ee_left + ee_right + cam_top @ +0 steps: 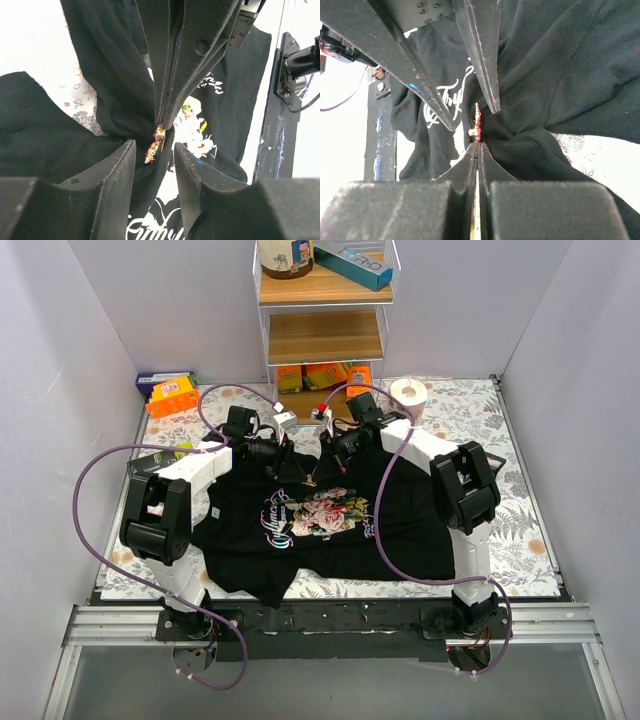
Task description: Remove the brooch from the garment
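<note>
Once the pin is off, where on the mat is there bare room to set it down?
Bare mat lies right of the garment, past the right arm, and in the far right corner beside the tape roll. The middle is crowded: the left gripper and right gripper meet at the brooch. Orange boxes fill the far left corner.
</note>
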`<act>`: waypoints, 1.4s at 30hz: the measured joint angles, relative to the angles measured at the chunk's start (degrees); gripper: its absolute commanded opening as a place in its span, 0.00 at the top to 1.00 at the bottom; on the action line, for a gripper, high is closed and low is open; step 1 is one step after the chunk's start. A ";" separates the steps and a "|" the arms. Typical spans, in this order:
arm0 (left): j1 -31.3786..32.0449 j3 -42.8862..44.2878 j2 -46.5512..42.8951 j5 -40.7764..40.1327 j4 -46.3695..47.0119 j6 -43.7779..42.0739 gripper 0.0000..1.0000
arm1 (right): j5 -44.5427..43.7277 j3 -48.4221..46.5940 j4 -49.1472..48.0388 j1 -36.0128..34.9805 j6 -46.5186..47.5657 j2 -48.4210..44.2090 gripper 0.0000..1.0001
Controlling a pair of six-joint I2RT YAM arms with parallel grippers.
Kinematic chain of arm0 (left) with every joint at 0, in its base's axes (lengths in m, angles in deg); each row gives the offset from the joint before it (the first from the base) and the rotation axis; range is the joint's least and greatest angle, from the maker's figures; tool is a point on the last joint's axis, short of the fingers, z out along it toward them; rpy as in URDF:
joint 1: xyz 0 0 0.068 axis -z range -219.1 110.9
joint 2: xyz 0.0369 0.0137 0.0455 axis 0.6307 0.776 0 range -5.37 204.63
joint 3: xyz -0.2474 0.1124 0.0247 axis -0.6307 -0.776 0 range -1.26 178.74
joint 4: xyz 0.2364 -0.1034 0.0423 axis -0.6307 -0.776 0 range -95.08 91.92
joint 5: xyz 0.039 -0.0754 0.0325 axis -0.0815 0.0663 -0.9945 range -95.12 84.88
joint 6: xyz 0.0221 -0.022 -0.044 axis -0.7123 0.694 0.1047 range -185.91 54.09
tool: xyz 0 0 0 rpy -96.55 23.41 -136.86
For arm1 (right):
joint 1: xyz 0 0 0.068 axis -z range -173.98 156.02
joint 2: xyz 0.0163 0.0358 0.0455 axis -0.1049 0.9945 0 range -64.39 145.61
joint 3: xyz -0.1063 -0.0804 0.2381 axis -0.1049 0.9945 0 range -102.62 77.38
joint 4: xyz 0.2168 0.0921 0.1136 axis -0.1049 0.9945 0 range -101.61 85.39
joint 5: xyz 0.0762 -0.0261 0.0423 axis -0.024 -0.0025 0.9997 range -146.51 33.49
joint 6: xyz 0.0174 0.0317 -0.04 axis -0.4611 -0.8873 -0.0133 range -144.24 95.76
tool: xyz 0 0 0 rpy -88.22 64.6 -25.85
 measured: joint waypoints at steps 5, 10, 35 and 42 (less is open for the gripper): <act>0.00 -0.11 -1.25 -3.08 -0.33 1.66 0.48 | -4.76 3.50 -4.33 -0.33 -3.37 -1.38 0.99; -0.07 -0.11 -5.14 -7.23 -0.37 5.09 0.47 | -12.33 11.28 -16.72 -1.11 -13.81 -6.71 0.99; 0.74 -7.93 -7.08 -8.44 8.35 14.19 1.00 | -32.33 14.78 -37.77 -7.02 -25.11 -6.69 0.99; 0.50 -6.08 -6.40 -3.50 10.67 17.42 0.74 | -34.01 16.85 -37.70 -8.02 -24.79 -6.69 0.99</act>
